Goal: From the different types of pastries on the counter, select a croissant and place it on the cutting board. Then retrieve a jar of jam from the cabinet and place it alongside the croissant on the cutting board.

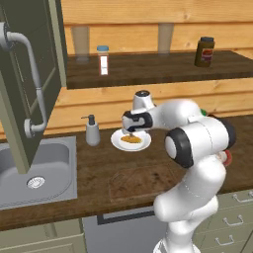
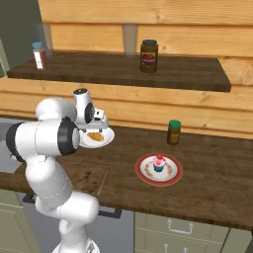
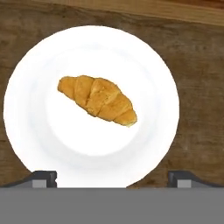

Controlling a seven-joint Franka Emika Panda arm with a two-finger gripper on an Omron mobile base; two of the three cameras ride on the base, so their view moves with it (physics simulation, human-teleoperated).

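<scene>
Two dark fingertips (image 3: pixel 43 178) rise at the near edge of the hand view, spread wide apart and holding nothing, with the white plate (image 3: pixel 35 144) directly under them. On that plate lies the croissant (image 3: pixel 97 100), golden brown, set slantwise a little off the plate's middle and touching neither fingertip.

From the left base view, the gripper (image 1: pixel 132 129) hangs just above the same plate (image 1: pixel 118 143), the croissant (image 1: pixel 131 140) visible under it. Left of the plate stands a grey soap dispenser (image 1: pixel 92 131), and further left still the steel sink (image 1: pixel 64 173) is sunk into the wooden counter (image 1: pixel 99 178). Nearer the camera than the plate, the cutting board (image 1: pixel 141 182) lies flat on the counter, dark like the wood around it and bare.

From the right base view, right of the white plate (image 2: pixel 106 138) and well apart from it, a small green-lidded jar (image 2: pixel 173 132) stands upright near the wall. A red-rimmed plate (image 2: pixel 146 175) with a cupcake (image 2: pixel 158 163) sits in front of that jar. Above the white plate, on the open shelf (image 2: pixel 197 79), stands a jam jar (image 2: pixel 148 56) with a dark lid, and far to its left a small red-and-white shaker (image 2: pixel 39 55).
</scene>
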